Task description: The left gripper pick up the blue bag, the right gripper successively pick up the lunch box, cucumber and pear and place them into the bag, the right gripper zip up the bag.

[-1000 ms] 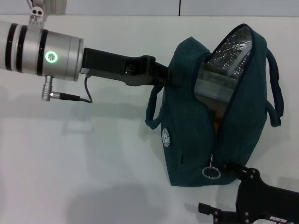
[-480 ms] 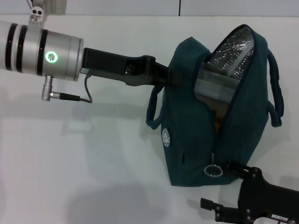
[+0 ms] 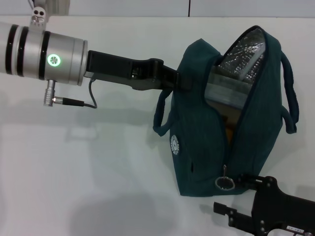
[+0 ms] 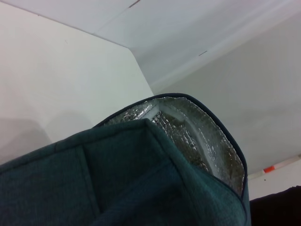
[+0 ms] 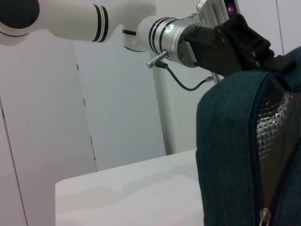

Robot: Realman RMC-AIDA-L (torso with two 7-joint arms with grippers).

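While my left claw (image 3: 184, 82) reaches in from the left on its silver cylindrical wrist with the glowing green ring, its black fingers are clamped together on the upper side edge of the blue bag (image 3: 202, 147), holding that flap up. From the right wrist view I see the same grip, the black claw (image 5: 277, 66) pinching the top of the fabric wall. A thin black cable loops under the wrist. The bag stands upright on the white surface (image 3: 88, 162), its dark teal cloth coarse and woven, one loop handle hanging on its left side and another arching off the right. Its mouth gapes in a long wedge, showing crinkled silver foil lining, and inside I make out the lunch box (image 3: 224, 91), a clear box-shaped plastic container tilted on edge, with a sliver of orange below it that I cannot identify for certain. A small white round logo sits low on the bag's left panel. At the bottom end of the zip a metal ring pull (image 3: 223, 183) hangs. My right claw (image 3: 240, 196) sits just beside that ring at the lower right, its black fingers apart.
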